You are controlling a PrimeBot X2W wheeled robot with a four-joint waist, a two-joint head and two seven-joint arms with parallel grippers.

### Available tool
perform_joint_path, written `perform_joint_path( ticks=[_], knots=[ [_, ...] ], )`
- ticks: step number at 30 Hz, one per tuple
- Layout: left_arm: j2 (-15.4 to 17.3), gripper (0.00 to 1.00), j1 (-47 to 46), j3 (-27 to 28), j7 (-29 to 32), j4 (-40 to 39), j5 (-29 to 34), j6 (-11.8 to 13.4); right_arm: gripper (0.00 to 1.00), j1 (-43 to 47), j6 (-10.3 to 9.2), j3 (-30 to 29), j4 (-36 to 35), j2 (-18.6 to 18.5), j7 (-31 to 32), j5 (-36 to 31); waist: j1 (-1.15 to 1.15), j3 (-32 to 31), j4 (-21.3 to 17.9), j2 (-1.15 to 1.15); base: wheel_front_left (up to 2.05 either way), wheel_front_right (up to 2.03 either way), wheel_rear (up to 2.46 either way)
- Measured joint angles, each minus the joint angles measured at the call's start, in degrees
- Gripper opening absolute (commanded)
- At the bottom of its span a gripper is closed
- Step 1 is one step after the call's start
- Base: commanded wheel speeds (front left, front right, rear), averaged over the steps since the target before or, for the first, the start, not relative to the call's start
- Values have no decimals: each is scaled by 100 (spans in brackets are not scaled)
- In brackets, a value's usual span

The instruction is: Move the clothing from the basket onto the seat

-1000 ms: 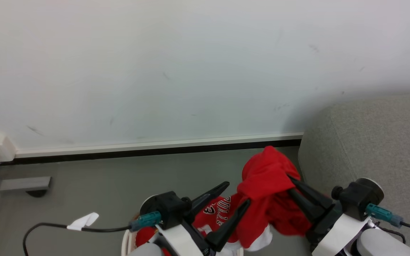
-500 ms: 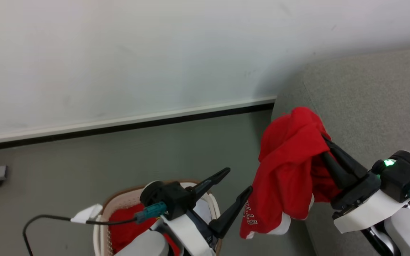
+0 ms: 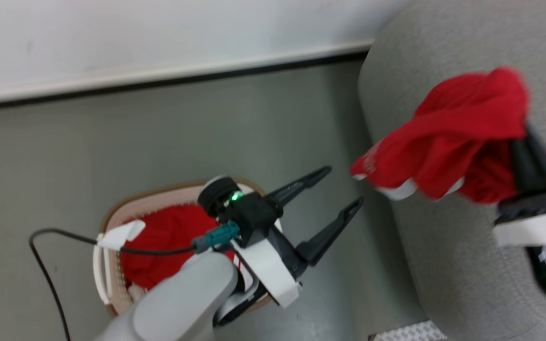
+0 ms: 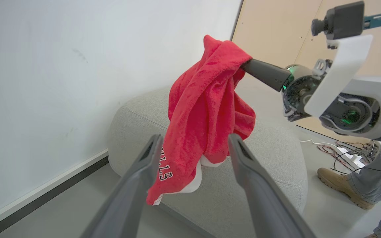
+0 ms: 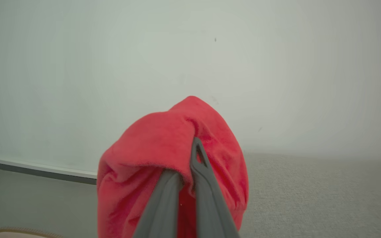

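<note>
My right gripper (image 3: 522, 130) is shut on a bright red garment (image 3: 448, 137) with white trim, holding it in the air over the near edge of the grey seat (image 3: 443, 265). The garment (image 4: 207, 99) hangs bunched from the right gripper's fingers (image 4: 266, 72), lettering on its lower hem. In the right wrist view the fingers (image 5: 195, 148) pinch the fabric (image 5: 157, 148). My left gripper (image 3: 343, 186) stands open and empty above the floor beside the basket (image 3: 112, 213), which holds more red clothing (image 3: 168, 241).
A white wall with a dark skirting line (image 3: 159, 83) runs behind the basket and seat. A black cable (image 3: 45, 265) trails over the floor at the left. A person's shoe (image 4: 339, 180) and loose cables (image 4: 346, 152) lie beyond the seat.
The head camera has swung right and down. My right gripper has carried the red garment away from the basket and over to the seat. The left gripper stays open by the basket.
</note>
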Motion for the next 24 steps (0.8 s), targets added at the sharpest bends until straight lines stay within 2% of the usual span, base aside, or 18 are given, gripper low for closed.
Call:
perform_joint_path(
  ticks=[7,18,24],
  knots=[
    [2,100,-525,38,0,-170,58,0,0,-1038,0,-1266,625,-178,-1,23,1,814,261,0,0,0,0],
    [-5,100,-558,644,0,-564,233,1,0,-2989,0,-2836,1840,-1303,449,-312,0,1719,979,0,0,0,0],
    [-23,100,-525,814,0,-800,354,0,0,-3565,1,-3773,2603,-1844,572,-792,0,2069,1344,0,0,0,0]
  ],
)
